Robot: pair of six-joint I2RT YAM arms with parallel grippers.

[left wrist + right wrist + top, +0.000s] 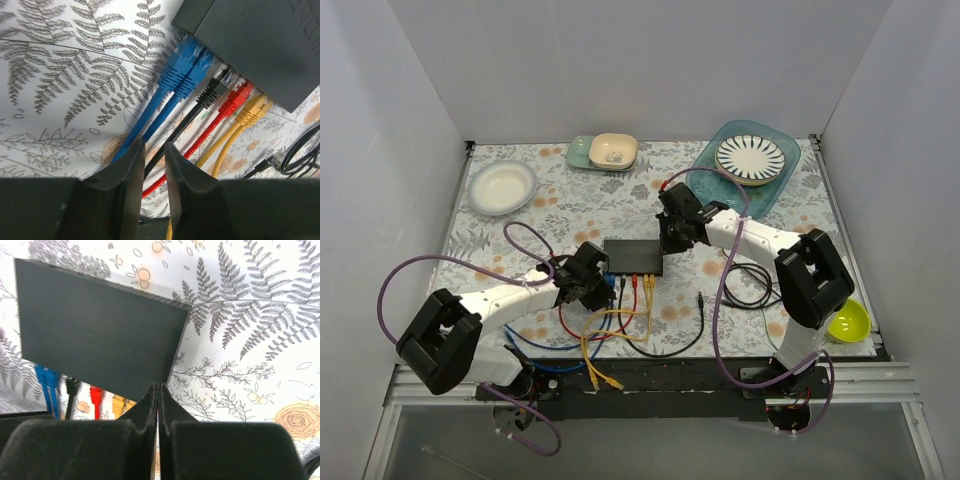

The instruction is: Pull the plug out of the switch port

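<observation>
Where: black switch [633, 257] mid frame; plugs [215, 92] mid frame, along its near edge | left gripper [150, 167]: jaws narrow, nothing gripped | right gripper [158, 392]: jaws squeezed together by switch edge | Feel: plug small, hard, likely clipped; pinch its body, not bendy cables [150, 117].

The right gripper [157, 387] has its two fingers pressed together, and the tips sit right at the edge of a flat black box [100, 335]. Along the box's near side are two blue plugs [47, 382], a black plug [72, 387], a red plug [96, 396] and yellow plugs [120, 404]. The box lies on a white cloth [240, 340] with leaves and flowers.
</observation>
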